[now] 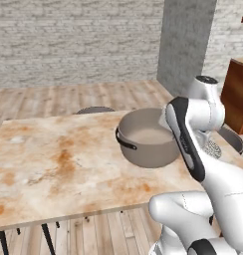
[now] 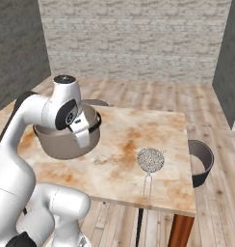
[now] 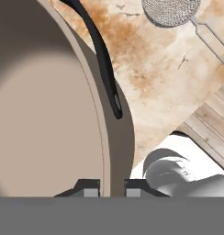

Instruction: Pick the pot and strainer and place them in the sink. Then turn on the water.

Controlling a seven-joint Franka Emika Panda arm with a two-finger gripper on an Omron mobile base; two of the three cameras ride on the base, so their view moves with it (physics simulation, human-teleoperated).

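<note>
Hand view shows our gripper (image 3: 112,187) clamped on the pot (image 3: 45,105) rim, still resting on the table, strainer (image 3: 171,11) lying beyond toward the tabletop (image 3: 169,78) edge.

A marble-patterned tabletop (image 1: 54,159) with rusty orange stains stood on a pale wooden plank floor (image 1: 68,97). A dark round chair (image 2: 202,161) sat just beside its right edge, grey brick walls (image 2: 138,38) behind

I see the pot (image 2: 66,137) on the table (image 2: 119,159), with the strainer (image 2: 150,160) lying to its right, apart
</note>
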